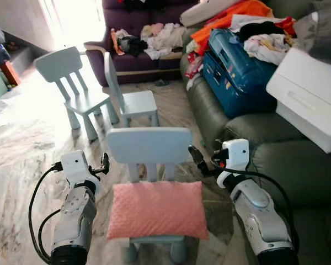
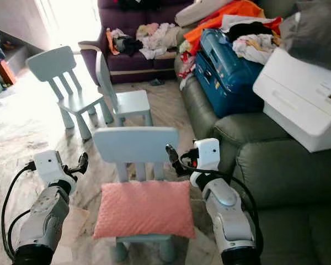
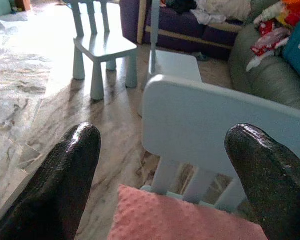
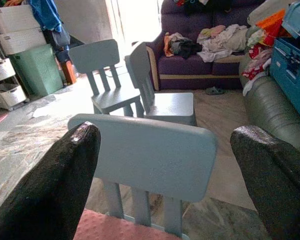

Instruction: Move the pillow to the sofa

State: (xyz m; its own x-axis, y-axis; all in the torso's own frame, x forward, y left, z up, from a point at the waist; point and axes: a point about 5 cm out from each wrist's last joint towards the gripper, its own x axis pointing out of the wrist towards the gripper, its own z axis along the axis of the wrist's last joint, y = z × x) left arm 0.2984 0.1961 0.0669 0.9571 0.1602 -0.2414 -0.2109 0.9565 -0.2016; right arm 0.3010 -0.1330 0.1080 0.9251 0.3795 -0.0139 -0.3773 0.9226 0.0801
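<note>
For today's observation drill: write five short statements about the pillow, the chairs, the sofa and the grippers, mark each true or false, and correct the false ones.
1. The pillow lies on the sofa. False: it lies on the nearest chair.
2. Both grippers are open. True: the left gripper and right gripper flank the chair back, holding nothing.
3. A blue suitcase sits on the green sofa. True.
4. The pillow is green. False: it is pink.
5. Only one chair stands on the floor. False: there are three.

Three blue chairs (image 1: pixel 149 149), blue suitcase (image 1: pixel 237 72).
</note>
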